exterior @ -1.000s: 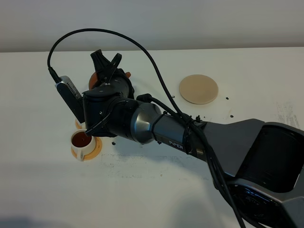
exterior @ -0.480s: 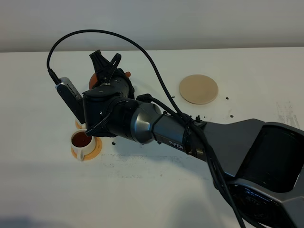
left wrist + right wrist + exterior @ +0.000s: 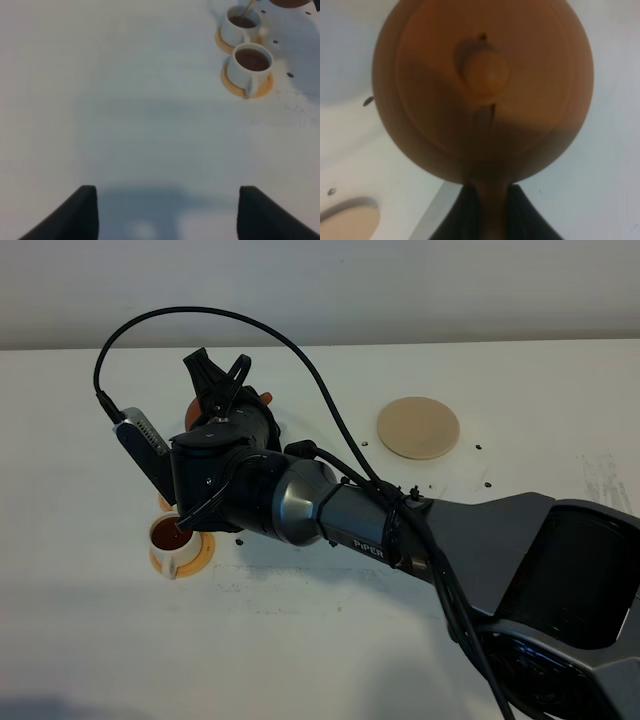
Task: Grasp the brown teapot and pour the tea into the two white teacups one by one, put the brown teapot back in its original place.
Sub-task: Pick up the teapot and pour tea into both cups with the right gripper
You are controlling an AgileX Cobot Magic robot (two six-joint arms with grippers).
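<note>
My right gripper (image 3: 221, 388) reaches across to the far left and is shut on the handle of the brown teapot (image 3: 197, 411), which the arm mostly hides. In the right wrist view the teapot (image 3: 485, 90) fills the frame, lid knob up, with its handle between the fingers (image 3: 470, 215). Two white teacups stand on orange saucers, the near one (image 3: 252, 62) holding dark tea. A thin stream of tea falls from the teapot (image 3: 292, 2) into the far one (image 3: 241, 25). From above only the near cup (image 3: 170, 537) shows. The left gripper (image 3: 167, 215) is open over bare table.
The beige round coaster (image 3: 418, 427) lies bare at the back, right of the cups, and its edge (image 3: 347, 220) shows in the right wrist view. A black cable (image 3: 300, 350) loops above the right arm. Small dark specks (image 3: 484, 482) dot the white table (image 3: 330, 640).
The right gripper and teapot have shifted slightly left and the wrist has rotated a little further. The cups and coaster have not moved.
</note>
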